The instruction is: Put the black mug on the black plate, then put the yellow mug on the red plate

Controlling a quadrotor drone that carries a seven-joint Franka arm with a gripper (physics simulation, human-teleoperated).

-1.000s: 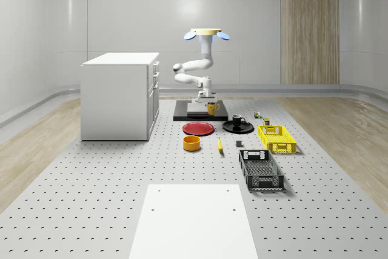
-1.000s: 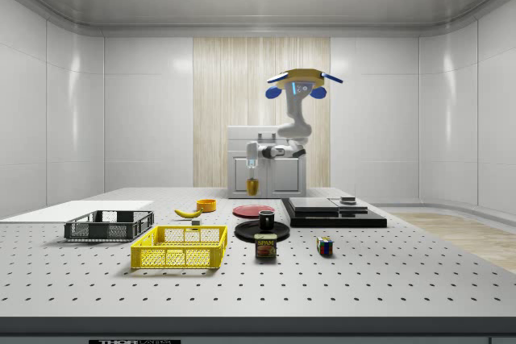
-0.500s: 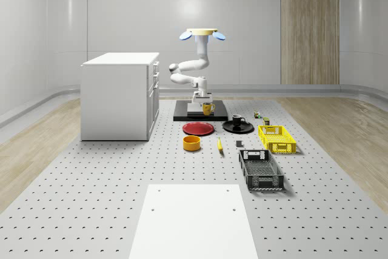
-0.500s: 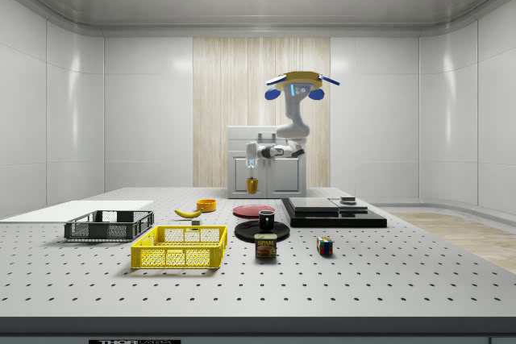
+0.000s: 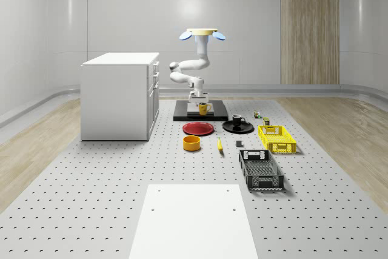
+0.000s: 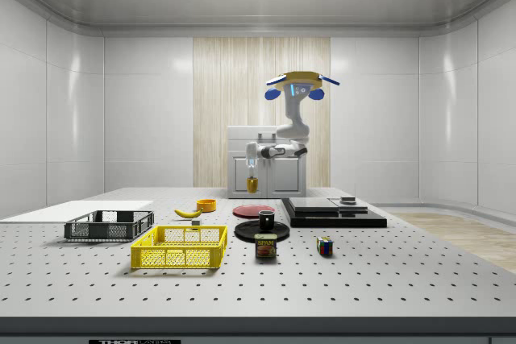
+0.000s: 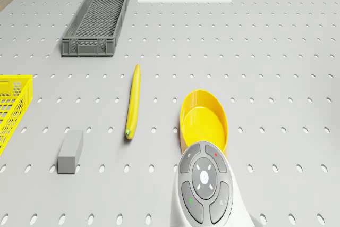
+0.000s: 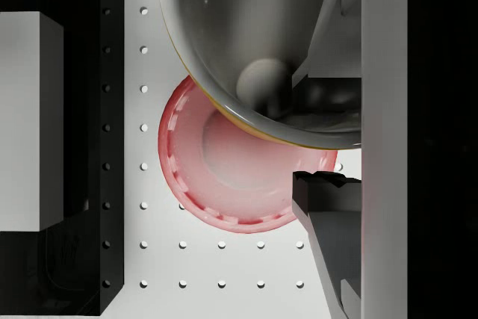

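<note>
**Clearance over the red plate**

The pincer (image 5: 200, 102) is hanging above the desk (image 5: 121, 174) with open air below it. The red plate (image 5: 198, 128) is lying bare beneath. The black slab (image 5: 182, 115) is bordering it at the back, the black plate (image 5: 245, 128) is flanking it, and the white cabinet (image 5: 118, 96) is standing well apart.

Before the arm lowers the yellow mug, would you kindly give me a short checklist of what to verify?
1. Black mug sits on the black plate: ok.
2. Yellow mug is held in the gripper: ok.
3. Red plate is bare: ok.
4. Mug is centred over the red plate: not ok; in the wrist view it overlaps only part of the plate.
5. Drone hovers above the table: ok.
</note>
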